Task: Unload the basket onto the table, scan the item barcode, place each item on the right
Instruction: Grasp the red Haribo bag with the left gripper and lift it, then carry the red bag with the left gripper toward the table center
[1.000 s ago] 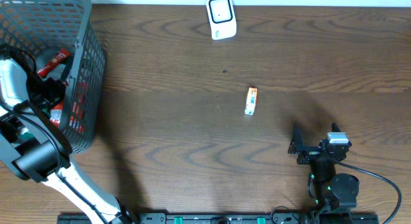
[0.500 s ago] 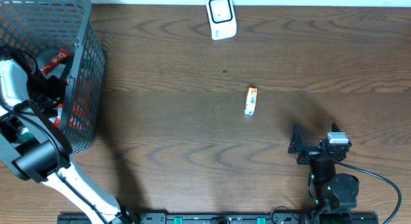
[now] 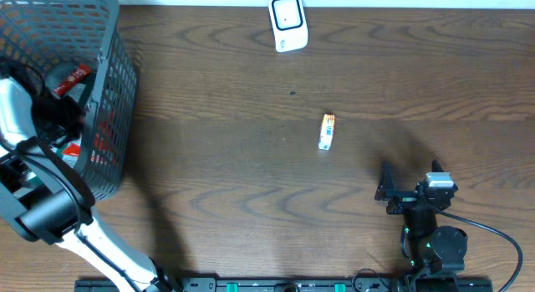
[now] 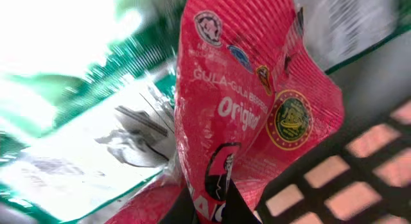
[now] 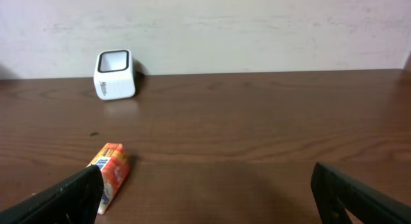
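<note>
My left gripper (image 4: 209,208) is down inside the grey mesh basket (image 3: 113,49), shut on the lower edge of a red snack packet (image 4: 257,102) with white "Original" lettering. In the overhead view the left gripper (image 3: 60,116) is a dark shape among red packets, and the grip itself is hidden there. The white barcode scanner (image 3: 287,22) stands at the table's far edge, also seen in the right wrist view (image 5: 115,74). My right gripper (image 3: 386,188) rests near the front right, open and holding nothing (image 5: 209,185).
A small orange and white box (image 3: 326,131) lies on the table between the scanner and the right gripper, by the left fingertip in the right wrist view (image 5: 109,174). The basket holds more packets, one white and green (image 4: 83,153). Its mesh wall (image 4: 359,166) is close on the right.
My left gripper has shut on the red packet inside the basket, and the left arm has shifted slightly. The right arm has not moved.
</note>
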